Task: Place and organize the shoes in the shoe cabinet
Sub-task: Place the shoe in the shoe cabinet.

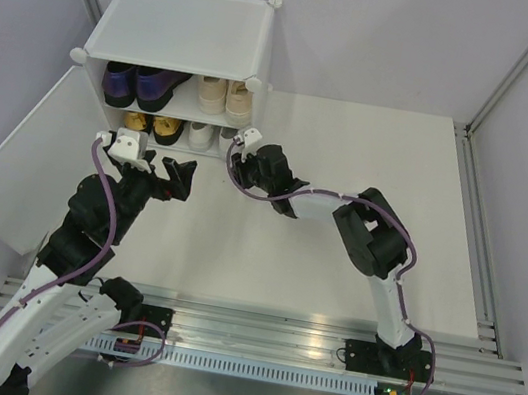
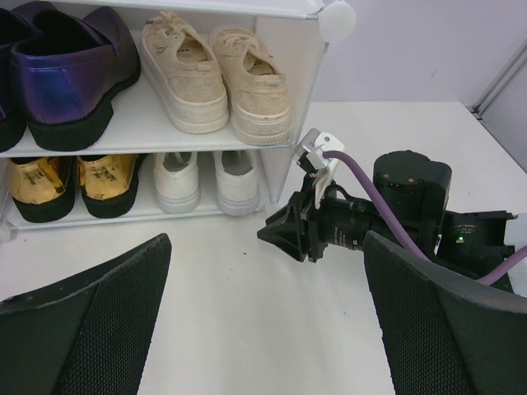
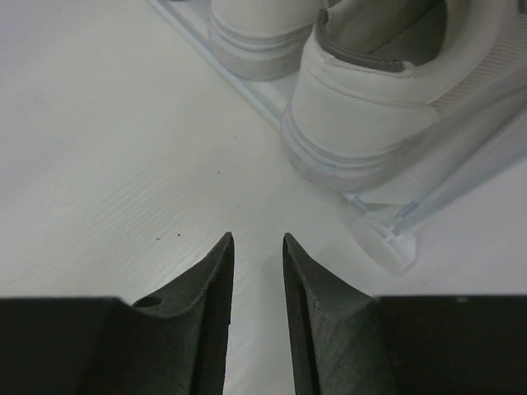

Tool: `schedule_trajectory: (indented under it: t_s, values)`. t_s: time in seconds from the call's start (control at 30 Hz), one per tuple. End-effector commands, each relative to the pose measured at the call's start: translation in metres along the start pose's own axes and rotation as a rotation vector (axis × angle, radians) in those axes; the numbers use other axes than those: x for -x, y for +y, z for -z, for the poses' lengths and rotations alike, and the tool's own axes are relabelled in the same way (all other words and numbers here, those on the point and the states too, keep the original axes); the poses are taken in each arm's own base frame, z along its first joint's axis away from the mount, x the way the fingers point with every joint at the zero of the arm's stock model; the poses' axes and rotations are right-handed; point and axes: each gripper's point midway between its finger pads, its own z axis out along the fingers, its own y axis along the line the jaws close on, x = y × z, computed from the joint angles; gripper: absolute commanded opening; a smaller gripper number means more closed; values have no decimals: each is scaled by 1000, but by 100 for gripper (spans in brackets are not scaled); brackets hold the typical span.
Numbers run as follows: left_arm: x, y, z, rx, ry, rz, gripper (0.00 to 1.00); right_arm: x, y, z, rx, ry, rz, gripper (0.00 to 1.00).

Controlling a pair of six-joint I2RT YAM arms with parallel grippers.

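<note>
All four pairs are in the shoe cabinet (image 1: 186,27): purple loafers (image 2: 70,70) and beige sneakers (image 2: 218,78) on the inner shelf (image 2: 140,123), gold heels (image 2: 70,181) and white sneakers (image 2: 206,177) on the bottom level, heels facing out, door (image 1: 26,168) swung wide to the left. Sorted by pair, toes in, so I'd call placement basically done and only tidying or closing the door left. Right tool (image 3: 258,243) is pinched almost closed, with a thin slit between the fingers and nothing in it. My read is it's set that way to work as a pusher, not a grabber. It sits low over the counter (image 1: 349,171) at the cabinet's front right corner. The right-hand white sneaker's heel is just ahead of it and off to one side, near but not touching (that heel sits right at the front lip). Left tool (image 1: 171,178) is spread wide and empty. It's parked on the counter side of the opening, facing the shelves, well short of any shoe.
</note>
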Motion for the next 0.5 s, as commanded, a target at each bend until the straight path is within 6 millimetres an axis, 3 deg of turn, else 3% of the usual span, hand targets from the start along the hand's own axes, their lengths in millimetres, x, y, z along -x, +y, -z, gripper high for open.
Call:
schedule_trajectory:
  t_s: [0.0, 0.17, 0.33, 0.47]
  values:
    - [6, -1, -2, -5, -28, -18, 100, 30, 25, -8, 131, -90, 30, 34]
    - [7, -1, -1, -8, -33, -18, 100, 34, 22, -19, 114, -115, 19, 34]
    - [6, -1, -2, -5, -29, -21, 99, 42, 5, -34, 24, -153, 9, 36]
    - [6, 0, -2, -1, -28, -23, 100, 36, -7, -46, -60, -141, 26, 37]
